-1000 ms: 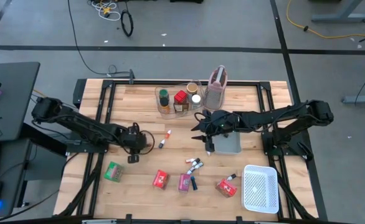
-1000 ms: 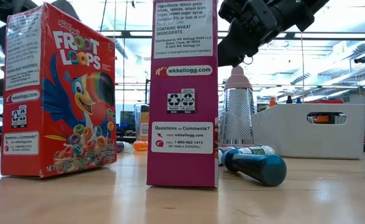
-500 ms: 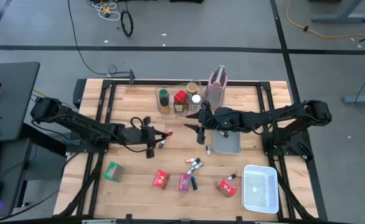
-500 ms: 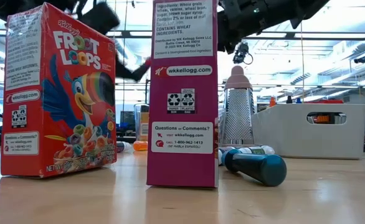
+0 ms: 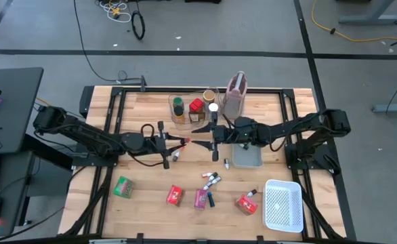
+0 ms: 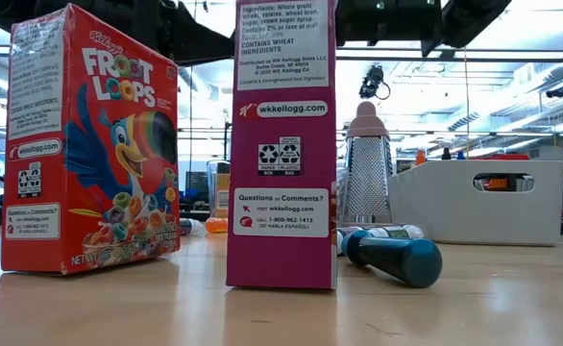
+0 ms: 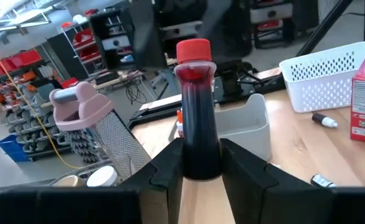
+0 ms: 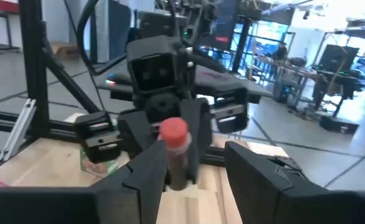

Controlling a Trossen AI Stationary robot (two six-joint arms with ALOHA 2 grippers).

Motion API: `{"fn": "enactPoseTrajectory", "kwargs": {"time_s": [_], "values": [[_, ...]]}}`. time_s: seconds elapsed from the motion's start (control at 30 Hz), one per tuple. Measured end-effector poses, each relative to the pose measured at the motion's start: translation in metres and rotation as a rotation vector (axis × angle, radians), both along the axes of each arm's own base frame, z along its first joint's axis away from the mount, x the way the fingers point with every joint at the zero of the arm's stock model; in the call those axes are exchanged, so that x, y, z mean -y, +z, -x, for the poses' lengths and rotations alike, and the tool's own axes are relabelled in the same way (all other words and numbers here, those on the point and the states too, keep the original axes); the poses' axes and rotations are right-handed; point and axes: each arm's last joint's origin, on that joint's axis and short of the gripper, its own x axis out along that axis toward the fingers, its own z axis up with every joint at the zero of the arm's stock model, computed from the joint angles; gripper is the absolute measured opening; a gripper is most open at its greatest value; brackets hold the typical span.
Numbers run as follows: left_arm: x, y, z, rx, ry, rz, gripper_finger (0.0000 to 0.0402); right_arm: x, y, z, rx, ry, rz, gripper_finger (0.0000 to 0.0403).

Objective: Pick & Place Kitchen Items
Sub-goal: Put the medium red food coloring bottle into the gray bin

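Crowding both grippers: clear caddy, grater [image 5: 236,95], tray [image 5: 246,156]

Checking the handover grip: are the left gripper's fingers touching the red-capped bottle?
Touching. The left wrist view shows the left gripper with both dark fingers pressed against the sides of the red-capped bottle, no gap visible.

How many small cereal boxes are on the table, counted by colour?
Red boxes: 2
Pink box: 1
Green box: 1
Total: 4
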Motion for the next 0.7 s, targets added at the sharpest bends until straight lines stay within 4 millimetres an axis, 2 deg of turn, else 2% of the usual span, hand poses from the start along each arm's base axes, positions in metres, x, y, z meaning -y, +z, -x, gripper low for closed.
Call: {"fn": "enactPoseTrajectory", "kwargs": {"time_s": [0.33,0.7], "values": [[-0.007,0.000,-0.001,0.000,0.030,-0.010,0.0105,-0.001,-0.019,-0.016,0.088,0.019,-0.041,0.0172],[-0.008,0.000,-0.001,0.001,0.037,-0.007,0.0105,-0.001,-0.017,-0.019,0.157,0.022,-0.064,0.0172]]}}
